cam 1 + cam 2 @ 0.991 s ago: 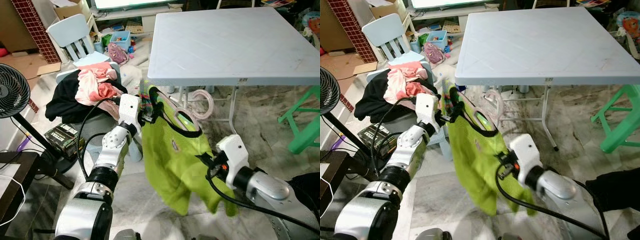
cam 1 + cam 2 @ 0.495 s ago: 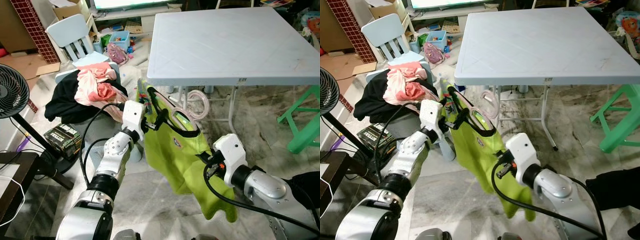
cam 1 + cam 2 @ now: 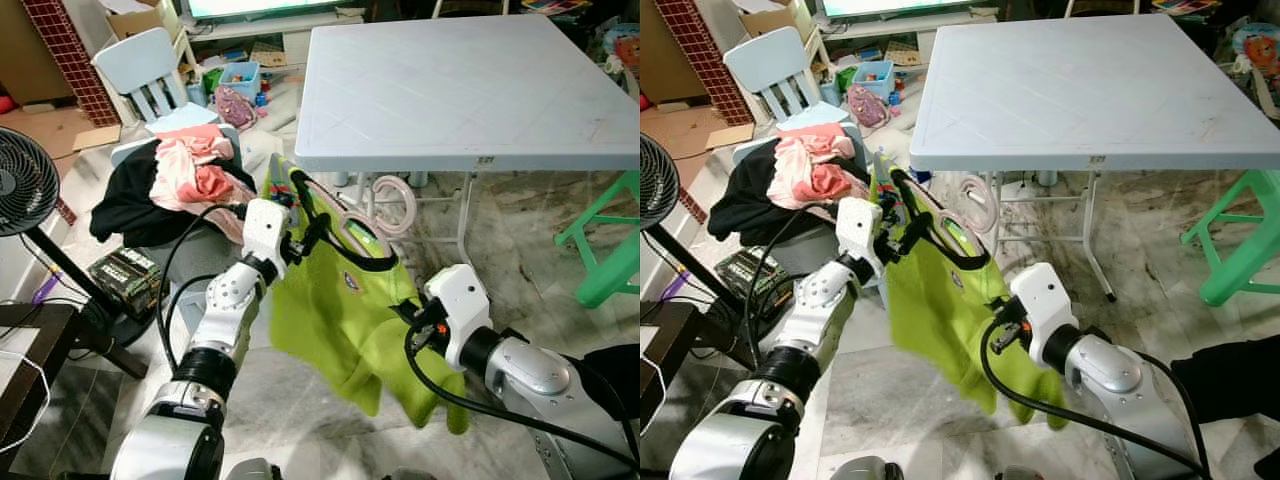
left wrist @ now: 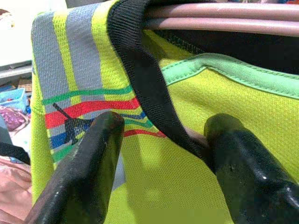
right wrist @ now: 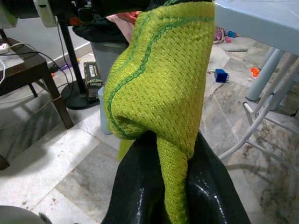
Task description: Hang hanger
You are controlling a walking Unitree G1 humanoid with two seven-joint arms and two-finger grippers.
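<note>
A lime green shirt (image 3: 335,315) with a black collar hangs on a pink hanger, whose hook (image 3: 392,205) sticks up in front of the table's edge. The shirt is stretched between my two grippers, low over the floor. My left gripper (image 3: 303,236) is open at the shirt's shoulder by the collar; in the left wrist view its fingers (image 4: 88,172) straddle the striped fabric and the collar (image 4: 140,79) under the hanger's pink bars (image 4: 224,18). My right gripper (image 3: 410,318) is shut on the opposite shoulder, with a green fold (image 5: 163,88) pinched between its fingers.
A white folding table (image 3: 460,90) stands just behind the shirt. On the left are a pile of dark and pink clothes (image 3: 185,175), a pale child's chair (image 3: 145,70), a standing fan (image 3: 25,195) and a dark side table (image 3: 30,350). A green stool (image 3: 610,250) stands at the right.
The shirt's loose lower part has swung toward my left. My right gripper has kept its hold and both grippers have shifted only slightly, and the hanger's hook now stands a little higher.
</note>
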